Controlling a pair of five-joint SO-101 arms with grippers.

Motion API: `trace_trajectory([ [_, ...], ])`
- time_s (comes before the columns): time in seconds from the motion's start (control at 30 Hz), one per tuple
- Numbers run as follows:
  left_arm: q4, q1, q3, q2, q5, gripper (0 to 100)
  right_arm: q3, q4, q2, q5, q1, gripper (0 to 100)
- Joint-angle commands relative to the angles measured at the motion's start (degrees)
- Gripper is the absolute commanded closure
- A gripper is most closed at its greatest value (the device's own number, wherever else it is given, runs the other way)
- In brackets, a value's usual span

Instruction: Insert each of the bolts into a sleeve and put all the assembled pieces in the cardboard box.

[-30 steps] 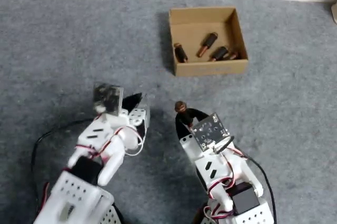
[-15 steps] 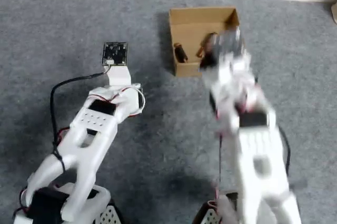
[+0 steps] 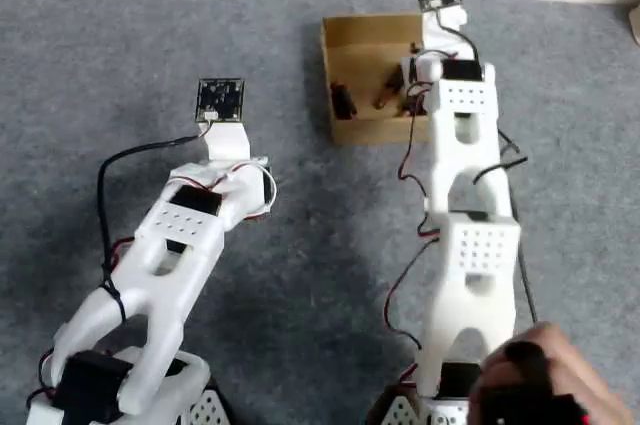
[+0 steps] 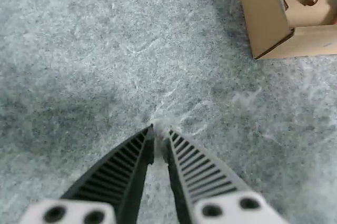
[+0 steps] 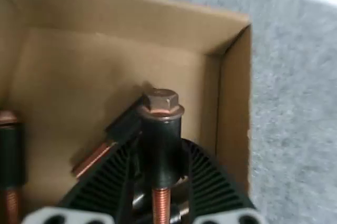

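The grey carpeted table top (image 3: 120, 65) carries a brown open-topped cardboard box (image 3: 365, 131), and a broad stretch of carpet lies on every side of the box, so either arm has room to draw away from it. The white right arm (image 3: 465, 145) stretches out over the box, while the white left arm (image 3: 185, 235) stands beside the box on its left, apart from it. Inside the box the room is tighter: its walls rise close around the right gripper (image 5: 158, 155), which hangs near a box corner. That gripper is clamped on an assembled piece, a black cylindrical sleeve (image 5: 159, 129) with a copper-coloured hex-head bolt (image 5: 160, 103) through it, held above the box floor. The left gripper (image 4: 159, 132) is pinched together on nothing, low over the carpet near the box's outer corner. Other finished pieces (image 3: 343, 100) lie on the box floor. The task looks nearly done; what seems left is releasing the held piece into the box and lifting out past the walls.
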Motion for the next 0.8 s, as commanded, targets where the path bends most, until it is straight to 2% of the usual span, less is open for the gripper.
trace_trajectory([
  [0.0,-0.7,-0.31,-2.59,-0.13,0.44,94,-23.78,5.93,9.19,0.09,-0.13,99.2],
  [0.1,-0.88,-0.31,-2.59,-0.13,0.44,94,-36.26,11.47,15.78,0.18,-1.1,97.1],
  [0.27,-0.88,-0.31,-2.51,-0.13,0.44,94,-49.71,20.09,20.18,0.18,-2.33,85.1],
  [0.4,-0.88,-0.31,-2.42,-0.13,0.35,94,-49.89,25.63,18.33,0.09,-2.68,81.7],
  [0.77,-0.88,-0.31,-2.42,-0.04,0.18,94,-49.89,42.33,3.21,0.09,-3.12,81.7],
])
